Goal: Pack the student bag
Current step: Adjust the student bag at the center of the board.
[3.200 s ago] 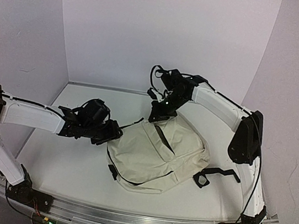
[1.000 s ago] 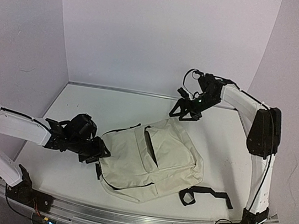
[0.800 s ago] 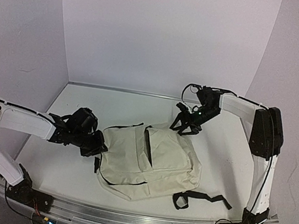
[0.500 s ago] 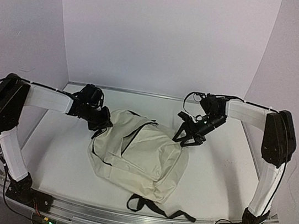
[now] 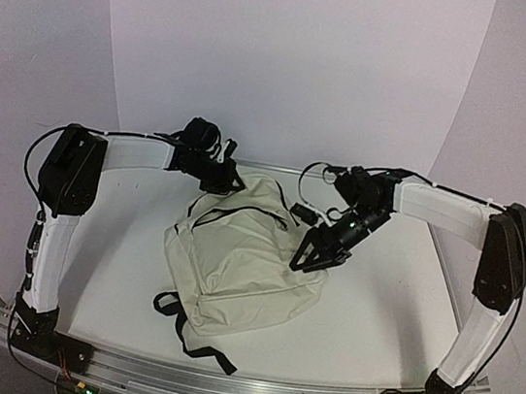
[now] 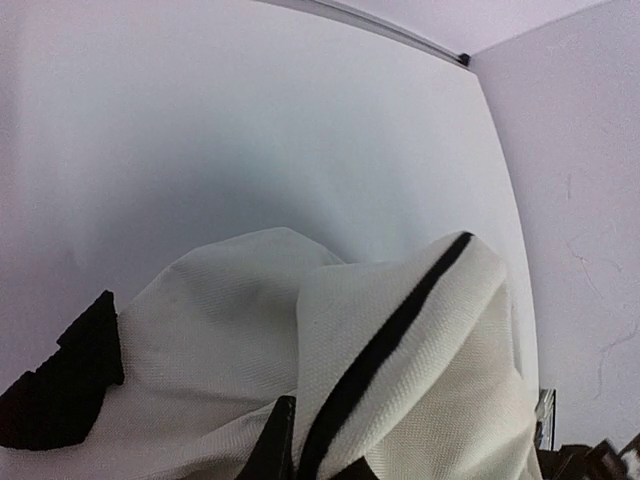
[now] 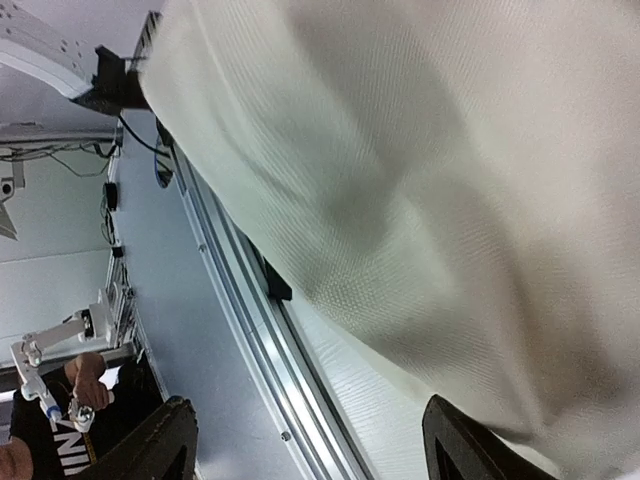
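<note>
The student bag [image 5: 239, 262] is a cream backpack with black zippers, lying mid-table with its black straps [image 5: 188, 329] trailing toward the front edge. My left gripper [image 5: 220, 179] is at the bag's far top edge, shut on a fold of its fabric. In the left wrist view the fingertips [image 6: 283, 440] pinch cream cloth [image 6: 220, 330] beside a black zipper line [image 6: 400, 320]. My right gripper [image 5: 314, 253] is open against the bag's right side. Its fingers [image 7: 165, 445] stand wide apart in the right wrist view, with the bag's fabric [image 7: 420, 170] just above them and nothing between them.
White walls enclose the table on the left, back and right. An aluminium rail [image 5: 236, 389] runs along the near edge and also shows in the right wrist view [image 7: 250, 320]. Bare tabletop [image 5: 385, 302] lies to the right of the bag.
The left gripper closed on the bag and dragged its left edge toward the back, turning the bag so the straps point forward. The right gripper came down beside the bag, still open.
</note>
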`<action>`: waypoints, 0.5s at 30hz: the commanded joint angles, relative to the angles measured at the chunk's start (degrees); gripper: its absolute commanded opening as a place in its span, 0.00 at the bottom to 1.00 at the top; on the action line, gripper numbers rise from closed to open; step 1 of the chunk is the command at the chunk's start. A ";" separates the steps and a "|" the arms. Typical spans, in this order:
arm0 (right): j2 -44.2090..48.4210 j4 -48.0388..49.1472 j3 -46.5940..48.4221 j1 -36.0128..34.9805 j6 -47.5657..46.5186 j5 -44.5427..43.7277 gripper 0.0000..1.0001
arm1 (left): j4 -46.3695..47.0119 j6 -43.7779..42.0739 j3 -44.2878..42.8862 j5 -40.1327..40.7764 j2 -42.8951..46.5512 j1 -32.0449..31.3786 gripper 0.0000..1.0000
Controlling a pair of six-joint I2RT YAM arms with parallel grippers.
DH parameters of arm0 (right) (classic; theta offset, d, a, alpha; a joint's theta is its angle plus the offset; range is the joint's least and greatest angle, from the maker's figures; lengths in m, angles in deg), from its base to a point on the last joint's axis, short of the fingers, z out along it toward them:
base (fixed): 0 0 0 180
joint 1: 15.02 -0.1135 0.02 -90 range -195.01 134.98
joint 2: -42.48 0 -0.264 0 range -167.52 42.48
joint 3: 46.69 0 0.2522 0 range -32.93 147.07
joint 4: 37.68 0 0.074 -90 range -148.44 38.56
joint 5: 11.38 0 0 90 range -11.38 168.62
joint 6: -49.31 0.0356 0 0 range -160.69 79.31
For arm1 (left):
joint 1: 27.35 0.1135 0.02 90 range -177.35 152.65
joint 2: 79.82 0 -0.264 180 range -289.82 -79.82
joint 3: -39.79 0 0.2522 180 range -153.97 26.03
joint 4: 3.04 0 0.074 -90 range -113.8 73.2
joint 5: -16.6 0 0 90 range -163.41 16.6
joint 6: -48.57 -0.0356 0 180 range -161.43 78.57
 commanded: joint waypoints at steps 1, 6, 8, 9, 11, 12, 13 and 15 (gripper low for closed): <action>2.77 0.54 6.79 8.30 -1.06 -4.14 0.78 | 1.74 -6.39 -5.06 -7.13 1.87 -2.50 0.09; -4.04 1.45 12.37 11.61 0.12 -11.25 0.80 | 1.41 -8.39 -6.15 -9.12 1.32 -4.40 0.07; -6.20 2.17 12.61 11.68 0.41 -9.01 0.81 | 1.75 -9.27 -6.49 -9.33 1.68 -5.12 0.07; -7.03 2.84 12.17 11.67 0.74 -7.32 0.82 | 2.01 -9.12 -6.75 -9.64 1.72 -5.22 0.06; -8.13 4.32 10.97 11.53 1.52 -5.10 0.82 | 2.55 -9.06 -7.78 -11.44 1.55 -5.29 0.06; -8.39 5.08 10.59 11.44 1.70 -4.27 0.82 | 2.57 -9.14 -8.65 -12.85 1.30 -5.32 0.06; -8.26 5.84 10.33 11.43 1.89 -3.75 0.82 | 2.39 -9.53 -9.52 -14.20 1.15 -5.54 0.06; -7.57 7.12 10.23 11.42 2.25 -2.96 0.83 | 1.51 -10.74 -11.29 -16.18 0.90 -6.18 0.06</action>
